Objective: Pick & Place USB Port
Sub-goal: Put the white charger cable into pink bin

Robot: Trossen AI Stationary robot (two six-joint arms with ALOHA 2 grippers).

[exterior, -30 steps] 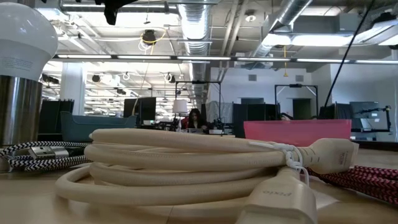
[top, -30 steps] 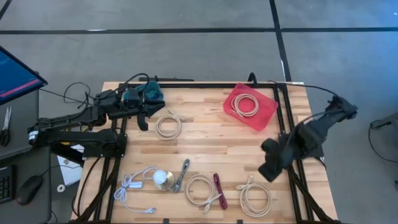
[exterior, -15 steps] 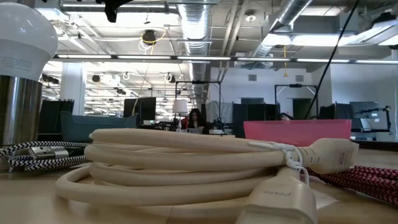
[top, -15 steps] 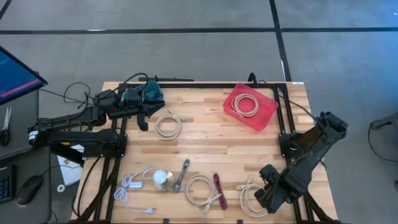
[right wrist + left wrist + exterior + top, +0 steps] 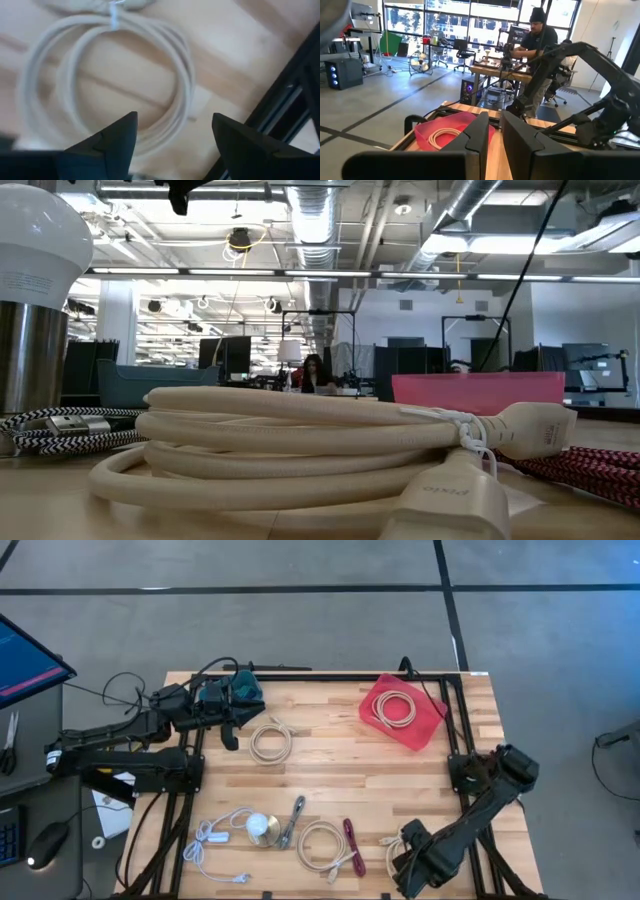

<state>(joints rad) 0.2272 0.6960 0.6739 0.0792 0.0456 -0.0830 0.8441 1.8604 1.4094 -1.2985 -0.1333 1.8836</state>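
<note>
plank table (image 5: 340, 755), looped, perhaps braided cable (image 5: 107, 80)

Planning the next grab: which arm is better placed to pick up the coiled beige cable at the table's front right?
The right. Its tool, fingers open, hangs directly over the coiled beige cable, while the left tool waits at the far left corner beside another coil.

The right arm swings down from mid-worktop toward the front edge, and its claw (image 5: 412, 870) now hangs, fingers spread, over the coiled beige cable (image 5: 398, 852) at the front right.
</note>
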